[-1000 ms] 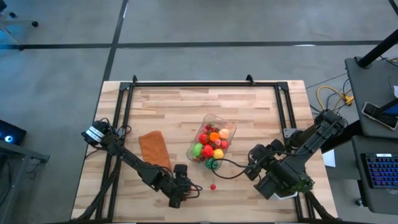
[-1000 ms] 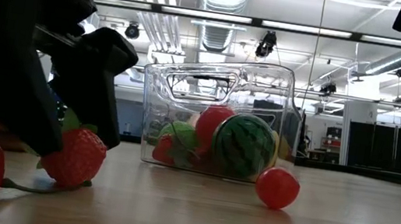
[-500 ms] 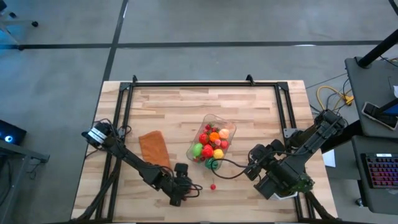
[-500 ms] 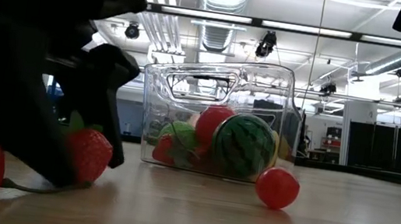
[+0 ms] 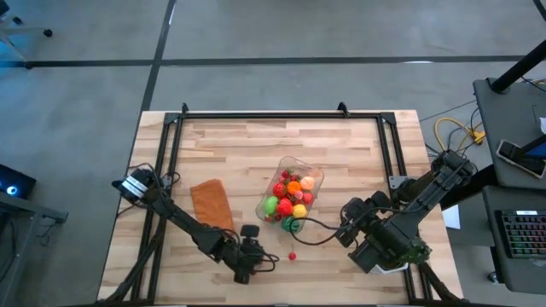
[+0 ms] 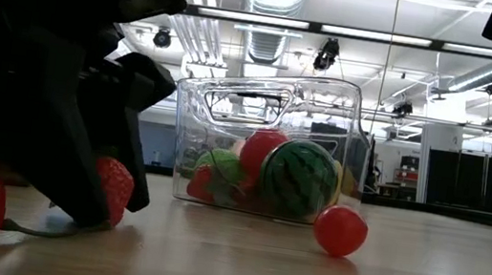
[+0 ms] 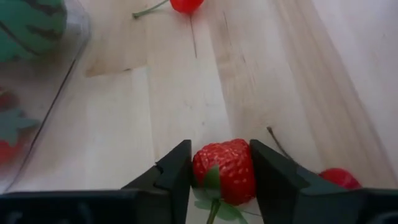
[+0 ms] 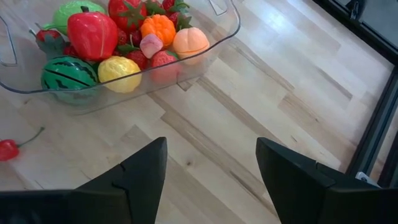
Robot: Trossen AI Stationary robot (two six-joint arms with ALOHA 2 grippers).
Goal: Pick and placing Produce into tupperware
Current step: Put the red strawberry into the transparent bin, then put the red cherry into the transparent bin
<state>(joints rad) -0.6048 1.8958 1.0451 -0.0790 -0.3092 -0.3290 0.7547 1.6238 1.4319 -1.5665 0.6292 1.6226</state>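
Observation:
The clear tupperware (image 5: 290,198) stands mid-table and holds several toy fruits, a watermelon (image 6: 298,178) among them. Near the table's front edge my left gripper (image 5: 248,260) is shut on a red strawberry (image 7: 222,171). A second red fruit (image 7: 339,177) lies right beside it on the wood. A loose cherry (image 5: 292,255) with a green stem rests on the table between my left gripper and the tupperware. My right gripper (image 8: 211,180) hovers open above the table, to the right of the tupperware, with nothing between its fingers. My left gripper pinches the strawberry's two sides (image 7: 200,169) between its two fingers (image 7: 174,174). The fingers come slanting down from the table's left. The leafy green cap (image 7: 211,186) points back toward the gripper. In the low view the strawberry (image 6: 115,191) sits down at the table top.
A flat brown-orange rectangle (image 5: 212,205) lies left of the tupperware. A black frame (image 5: 281,113) runs along the table's far edge and its sides. Bare wood lies on the far side of the tupperware and to the right of the loose cherry.
My left gripper has sunk slightly and shut its fingers on the strawberry, which stays where it lay on the table. My right gripper has kept still.

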